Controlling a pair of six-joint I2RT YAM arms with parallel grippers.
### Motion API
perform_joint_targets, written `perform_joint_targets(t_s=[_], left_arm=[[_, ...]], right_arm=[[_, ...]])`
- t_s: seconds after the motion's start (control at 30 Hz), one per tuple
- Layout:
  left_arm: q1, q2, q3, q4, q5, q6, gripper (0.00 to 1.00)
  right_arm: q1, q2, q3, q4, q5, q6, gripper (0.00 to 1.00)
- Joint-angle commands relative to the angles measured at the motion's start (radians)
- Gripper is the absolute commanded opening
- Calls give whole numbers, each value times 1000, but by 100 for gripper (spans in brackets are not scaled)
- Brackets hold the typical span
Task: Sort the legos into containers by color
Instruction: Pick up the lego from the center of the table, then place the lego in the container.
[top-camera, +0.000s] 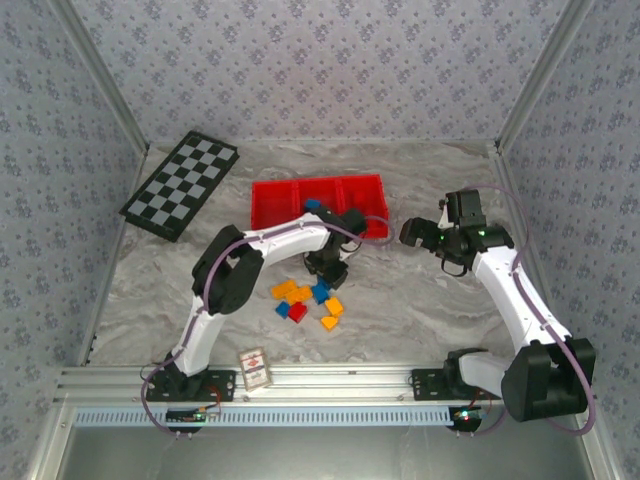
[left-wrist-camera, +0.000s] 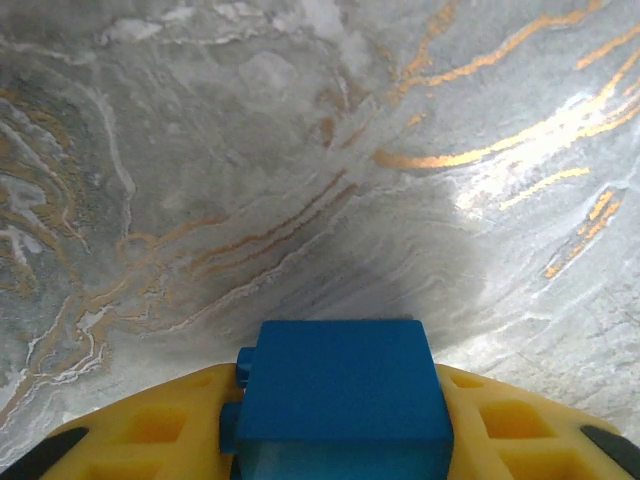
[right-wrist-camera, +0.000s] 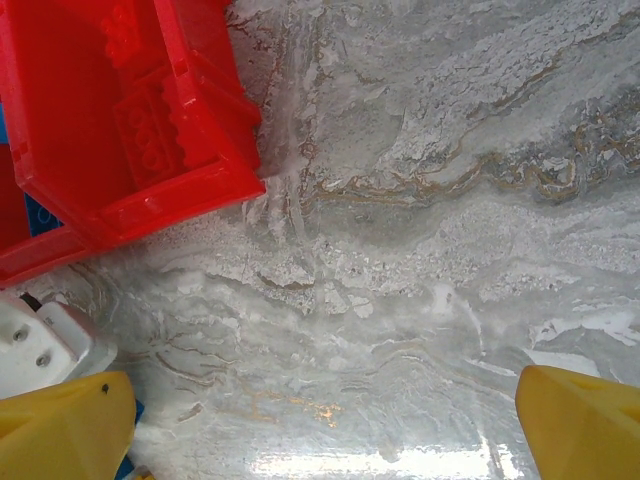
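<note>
Left wrist view: left gripper (left-wrist-camera: 340, 425) pinched a blue brick (left-wrist-camera: 340, 380), probably bound for the red tray (top-camera: 272, 205); right gripper (right-wrist-camera: 320, 430) spread, idle off its right end.

Lab robot cell: patterned wall panels (top-camera: 330, 60), aluminium rails (top-camera: 330, 378).

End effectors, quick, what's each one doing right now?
Left end effector: closed on a blue lego.
Right end effector: open, holding nothing.

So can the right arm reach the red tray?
Probably yes: the right gripper hangs open beside the red tray, bare table between them. The left gripper, shut on a blue lego, sits further left.
</note>
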Motion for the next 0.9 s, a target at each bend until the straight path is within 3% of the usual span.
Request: perform_joint_targets(t_s=[0.0, 0.2, 0.37, 0.73, 0.87], left_arm=[[22, -62, -9, 15, -14, -29, 37], [61, -163, 39, 16, -59, -72, 35], [112, -179, 184, -7, -101, -58, 37], [210, 206, 852, -255, -170, 58, 40], [234, 297, 975, -273, -153, 63, 41]], right_arm=[[-6, -15, -13, -15, 9, 8, 100], [-8, -14, -14, -8, 7, 9, 100], [-6, -12, -18, -1, 2, 16, 100], [-18, -52, -24, -45, -1, 13, 100], [-33, -62, -27, -57, -4, 8, 100]])
